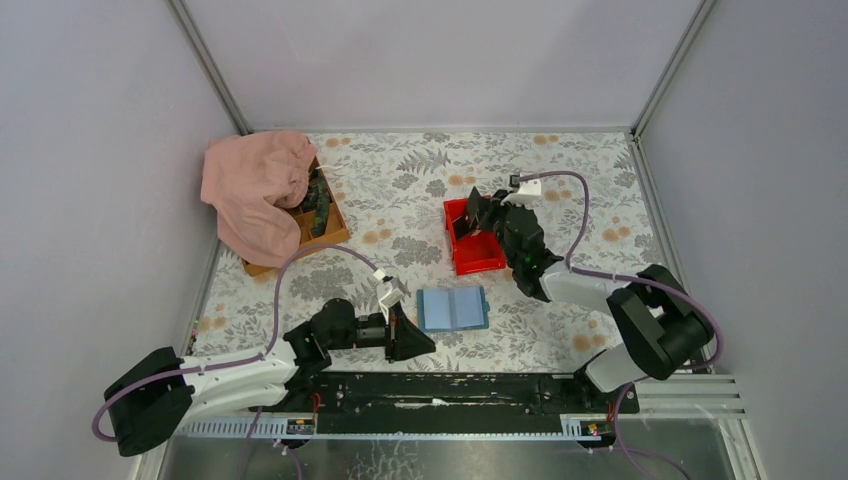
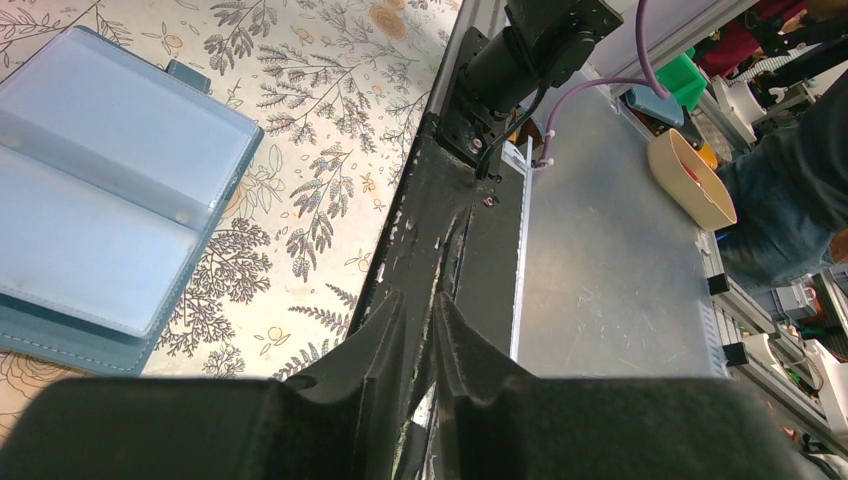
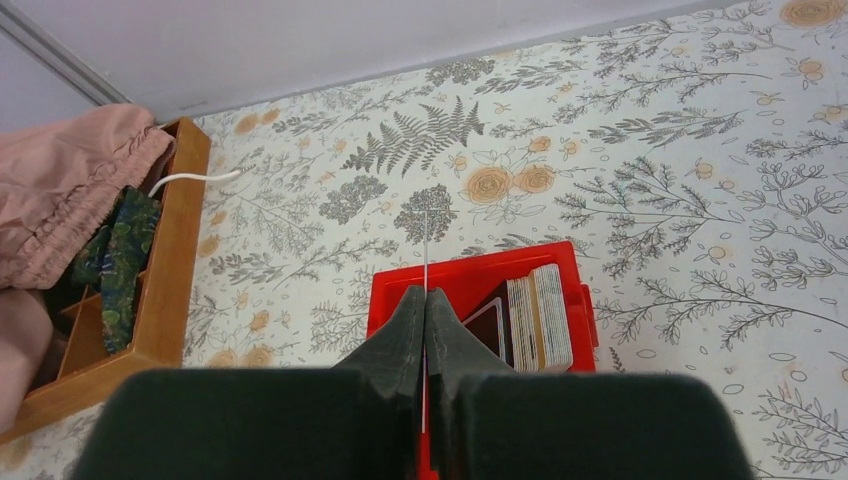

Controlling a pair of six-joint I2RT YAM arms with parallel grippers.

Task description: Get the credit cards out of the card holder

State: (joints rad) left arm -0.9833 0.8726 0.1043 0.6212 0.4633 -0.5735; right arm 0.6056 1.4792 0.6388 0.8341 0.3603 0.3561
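Near the front edge of the table (image 1: 400, 190), between your two arms, the card holder (image 1: 452, 308) lies opened flat. Its soft blue cover has a stitched border, and frosted clear plastic sleeves are layered across the inside. A small tab juts from its right edge. It rests on a printed covering of grey ferns and orange blossoms.

Your left gripper (image 2: 424, 312) sits low just beside the holder's left side, not touching it. Its matte black fingers are drawn in to a narrow slit with nothing between them.

Your right gripper (image 3: 425, 300) hangs over the red bin (image 3: 470, 275), a glossy rectangular plastic tub well back from the holder. Its pads are pressed together on a dark card (image 3: 425, 240), seen edge-on as a hairline sticking out past the tips. Inside the bin, more credit cards (image 3: 540, 318) stand on edge in a tight stack, pale and tan, with a darker one leaning beside them.

At the far left, a wooden tray (image 3: 170, 250) holds leafy green fabric (image 3: 120, 255) under a crumpled pink cloth (image 1: 255, 185).
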